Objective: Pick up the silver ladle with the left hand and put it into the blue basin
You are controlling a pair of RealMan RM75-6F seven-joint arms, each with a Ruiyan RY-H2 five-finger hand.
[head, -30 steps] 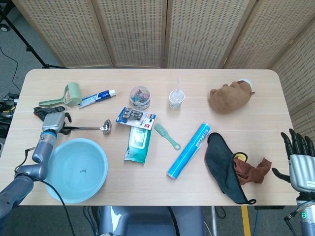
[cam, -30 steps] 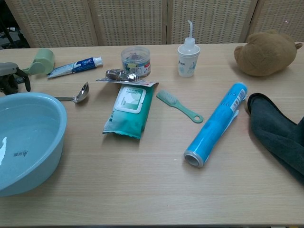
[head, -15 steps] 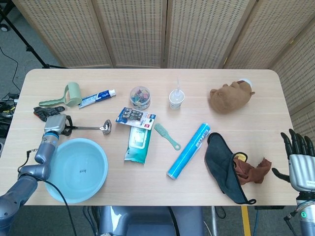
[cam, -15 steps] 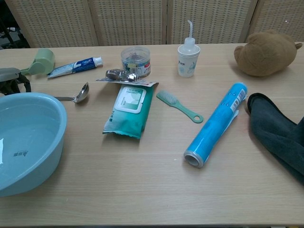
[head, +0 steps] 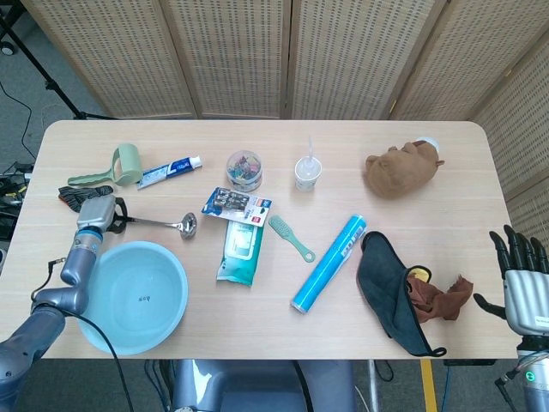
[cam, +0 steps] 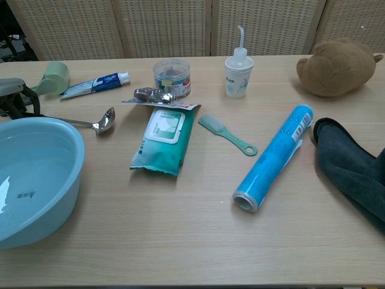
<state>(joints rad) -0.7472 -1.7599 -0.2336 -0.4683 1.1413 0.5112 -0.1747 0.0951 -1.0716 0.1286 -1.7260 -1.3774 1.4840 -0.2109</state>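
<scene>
We see the silver ladle (head: 163, 224) lying on the table (head: 274, 326), its bowl at about 3 o'clock from the left hand (head: 90, 206) and its handle running back to that hand. The left hand sits at the handle's end, just beyond the blue basin (head: 133, 296), at the basin's 11 o'clock. Its fingers close around the handle end, though we cannot tell how firm the hold is. In the chest view the ladle (cam: 96, 123) looks slightly tilted, bowl near the tabletop. The right hand (head: 523, 275) hangs off the table's edge at 4 o'clock, fingers spread and holding nothing. A pack of wipes (head: 240, 249) lies at the ladle bowl's 4 o'clock.
</scene>
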